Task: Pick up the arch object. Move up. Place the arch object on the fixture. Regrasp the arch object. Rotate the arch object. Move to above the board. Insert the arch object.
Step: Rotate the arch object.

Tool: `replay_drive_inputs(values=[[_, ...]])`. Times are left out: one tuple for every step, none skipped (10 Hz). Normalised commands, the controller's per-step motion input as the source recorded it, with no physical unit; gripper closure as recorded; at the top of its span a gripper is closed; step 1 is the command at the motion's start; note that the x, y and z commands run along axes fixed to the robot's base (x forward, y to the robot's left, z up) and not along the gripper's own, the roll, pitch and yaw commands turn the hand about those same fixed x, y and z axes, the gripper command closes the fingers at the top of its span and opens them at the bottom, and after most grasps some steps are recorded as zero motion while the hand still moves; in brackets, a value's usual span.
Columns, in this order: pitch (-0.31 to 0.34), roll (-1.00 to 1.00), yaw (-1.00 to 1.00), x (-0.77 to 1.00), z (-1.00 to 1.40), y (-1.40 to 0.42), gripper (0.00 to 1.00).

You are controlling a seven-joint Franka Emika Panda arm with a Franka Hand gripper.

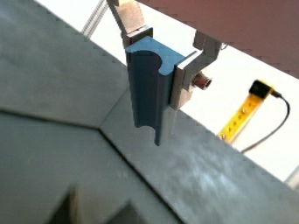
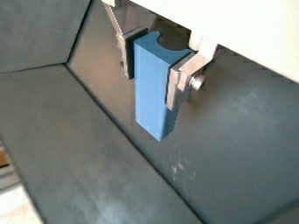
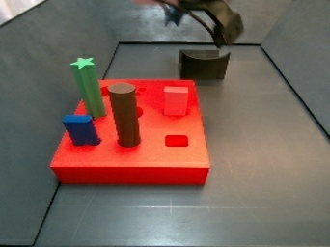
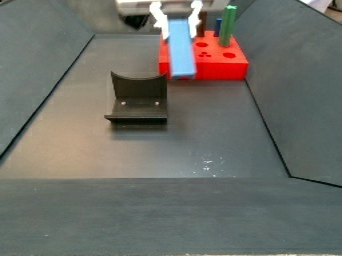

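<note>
Much of the arm is lost to view: in a side view the gripper (image 3: pixel 219 34) is a dark blur at the top edge, above the fixture (image 3: pixel 204 64), and whatever it carries cannot be made out there. In another side view the gripper (image 4: pixel 178 18) is cut off by the upper edge, only its two pale fingers (image 4: pixel 159 17) showing. Those fingers are clamped on the upper end of the arch object (image 4: pixel 179 50), which hangs tilted in the air, clear of the worktop (image 4: pixel 201 140), just beside and above the fixture (image 4: pixel 136 98). The board (image 4: pixel 214 60) stands behind it, partly covered by the hanging piece.

Both wrist views show the hold close up: the gripper (image 1: pixel 162 66) has silver fingers (image 1: pixel 184 77) pressing the blue block's (image 1: pixel 149 87) sides, and the other shows the same gripper (image 2: pixel 158 61) with the arch object (image 2: pixel 155 87) hanging below, its curved notch at the top tucked between the plates.

Counting: one arch object, one fixture, one board (image 3: pixel 135 145). On the board stand four pegs: one green star peg (image 3: pixel 89 87), one brown cylinder (image 3: pixel 123 114), one short blue block (image 3: pixel 80 129), one red peg (image 3: pixel 176 98). A yellow bracket with a black cabled device is outside the bin.
</note>
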Motion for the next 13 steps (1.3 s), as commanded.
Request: replay_drive_inputs(values=[[-0.046, -0.10, -0.05, -0.89, 1.00, 0.07, 1.00], [-0.027, -0.10, -0.07, -0.89, 1.00, 0.06, 1.00], [-0.011, -0.10, -0.07, -0.76, 0.87, 0.04, 1.00], [0.012, -0.10, -0.07, -0.53, 0.64, 0.02, 1.00], [0.021, -0.09, -0.06, -0.42, 0.53, 0.01, 1.00], [0.052, -0.07, -0.04, -0.13, 0.25, -0.01, 1.00], [-0.075, -0.96, -1.00, 0.00, 0.00, 0.00, 1.00], [-0.056, -0.96, -1.00, 0.05, -0.15, 0.03, 1.00], [-0.025, -0.96, -1.00, -0.03, -0.05, 0.07, 1.00], [0.034, -0.95, -1.00, -0.08, 0.01, 0.04, 1.00], [0.071, -0.94, -1.00, -0.06, 0.01, 0.03, 1.00], [0.166, -0.92, -1.00, 0.02, -0.01, 0.03, 1.00], [0.206, -0.92, -1.00, 0.02, -0.01, 0.02, 1.00]])
